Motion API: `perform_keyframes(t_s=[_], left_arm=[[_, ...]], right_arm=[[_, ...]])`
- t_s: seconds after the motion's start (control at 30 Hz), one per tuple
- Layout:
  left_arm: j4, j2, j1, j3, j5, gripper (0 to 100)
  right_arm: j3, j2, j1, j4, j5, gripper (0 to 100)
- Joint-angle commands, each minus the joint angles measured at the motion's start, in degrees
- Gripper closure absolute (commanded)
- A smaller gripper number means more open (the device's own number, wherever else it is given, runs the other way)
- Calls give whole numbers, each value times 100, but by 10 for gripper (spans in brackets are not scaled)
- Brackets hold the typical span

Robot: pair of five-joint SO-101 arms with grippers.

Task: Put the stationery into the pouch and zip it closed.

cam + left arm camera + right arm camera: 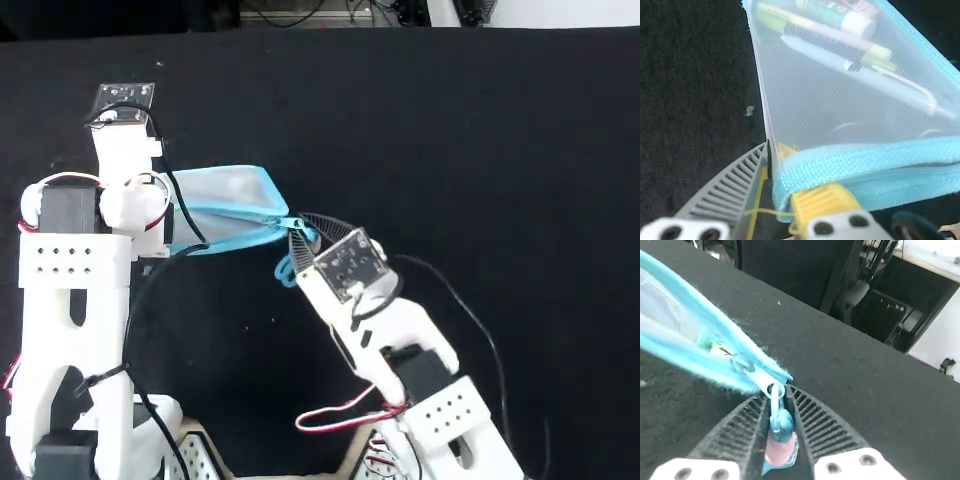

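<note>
A translucent pouch (232, 200) with light-blue trim is held above the black table between the two arms. Through its wall (840, 95) I see pens (840, 37) and a glue stick (840, 14) inside. My left gripper (782, 192) is shut on the pouch's corner by the blue zip tape (865, 160). My right gripper (776, 412) is shut on the zipper pull (774, 390), with its blue tag (781, 422) between the fingers. The slider (742, 362) sits near the pouch's end, and the zipper (695, 347) gapes slightly, showing a green item (715, 346). From above, the right gripper (298, 240) touches the pouch's right corner.
The black table (480, 130) stretches free to the right and far side of the pouch. Arm cables (340, 415) hang near the front. Dark furniture and a chair (855, 292) stand beyond the table's far edge.
</note>
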Motion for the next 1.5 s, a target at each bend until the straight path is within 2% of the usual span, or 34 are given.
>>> perform_keyframes(t_s=[0.0, 0.17, 0.33, 0.43, 1.0, 1.13, 1.47], left_arm=[[-246, 88, 48, 163, 62, 970], [-695, 70, 48, 382, 62, 969], [-1064, 26, 57, 585, 62, 967], [-1081, 26, 57, 585, 62, 967], [-853, 18, 48, 356, 62, 967], [-1433, 26, 4, 409, 35, 967], [-1890, 26, -4, 110, 26, 966]], right_arm=[[75, -400, 70, 18, 18, 988], [75, -444, 70, 0, 18, 988], [356, -444, 70, -563, 18, 988], [549, -444, 62, -914, 18, 988], [576, -453, 62, -923, 18, 988], [585, -453, 62, -923, 18, 988], [593, -453, 62, -923, 18, 988]])
